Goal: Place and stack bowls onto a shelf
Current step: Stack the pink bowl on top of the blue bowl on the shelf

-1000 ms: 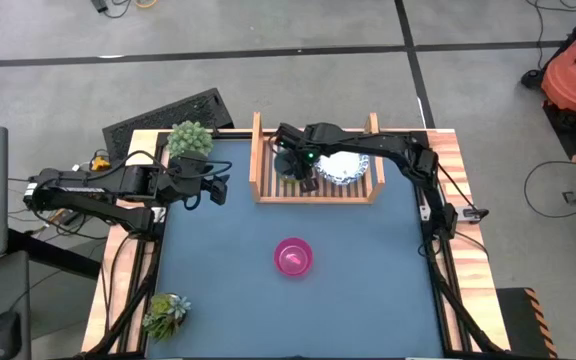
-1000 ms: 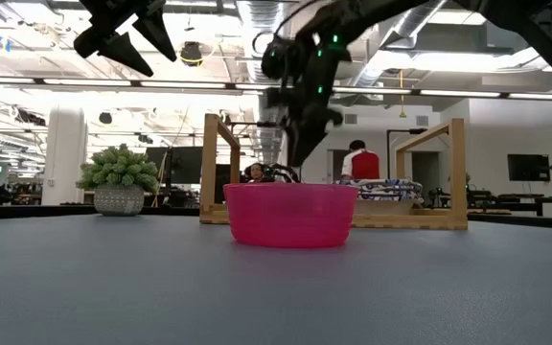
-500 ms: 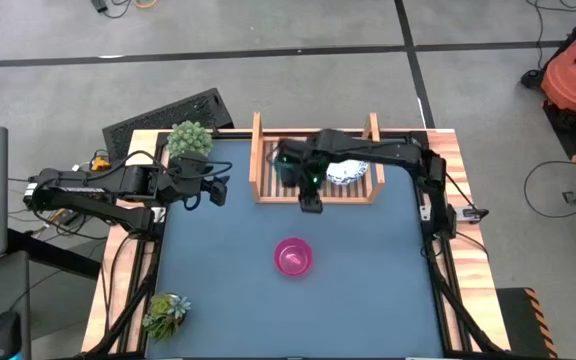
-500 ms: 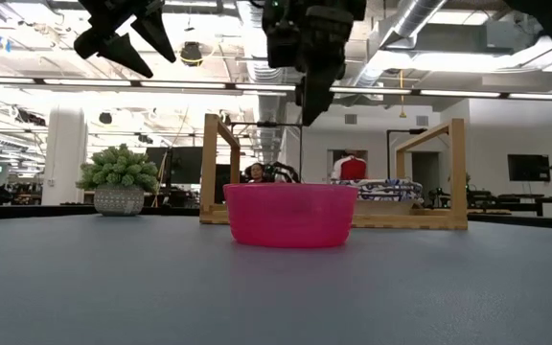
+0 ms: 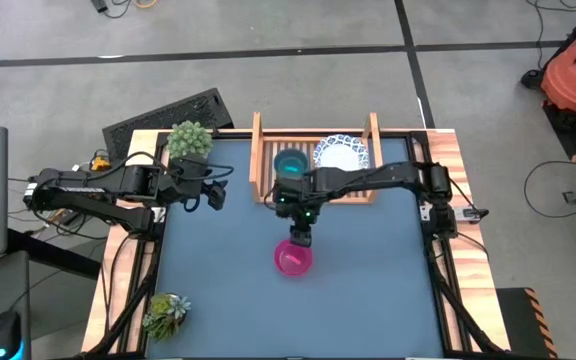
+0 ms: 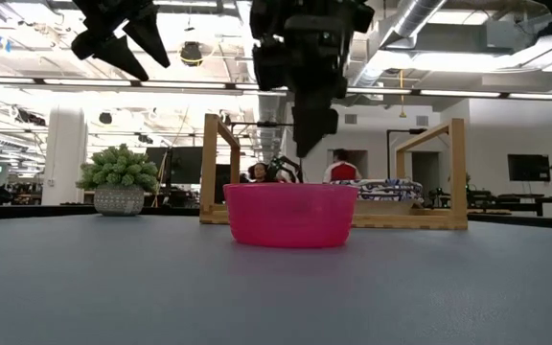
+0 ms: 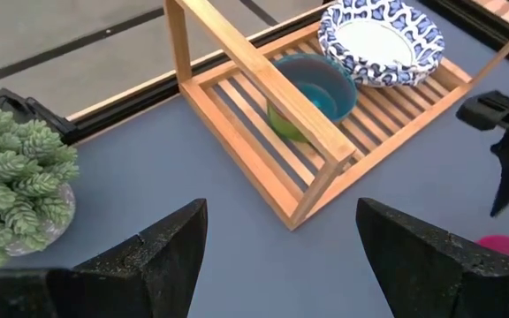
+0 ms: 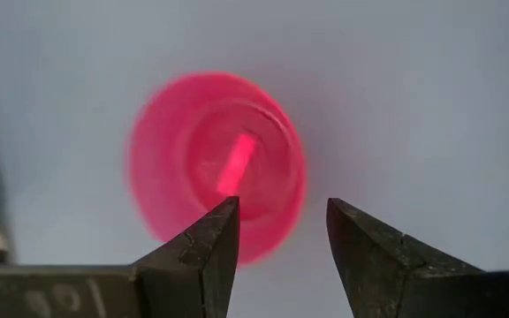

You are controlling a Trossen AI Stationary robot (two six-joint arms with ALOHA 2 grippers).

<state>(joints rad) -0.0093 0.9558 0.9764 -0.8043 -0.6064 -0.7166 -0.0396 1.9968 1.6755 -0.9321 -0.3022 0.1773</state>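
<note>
A magenta bowl (image 5: 293, 258) sits upright on the blue table, also in the low view (image 6: 290, 215) and the right wrist view (image 8: 215, 163). My right gripper (image 5: 302, 238) is open and empty, hanging just above the bowl's far rim. The wooden shelf (image 5: 260, 160) holds a teal bowl (image 5: 290, 164) nested in a green one (image 7: 283, 126), and beside them white blue-rimmed bowls (image 5: 342, 153). My left gripper (image 5: 218, 192) is open and empty at the table's left, near the shelf's left end.
A potted plant (image 5: 190, 139) stands at the far left corner, another (image 5: 165, 312) at the near left. A black textured panel lies beyond the table's far left. People show in the room behind the shelf (image 6: 338, 165).
My right gripper has come out of the shelf, empty, and moved toward the table's near edge, ending above the magenta bowl. The teal bowl and the white bowls in the shelf, covered by the arm before, now show. My left arm has kept still.
</note>
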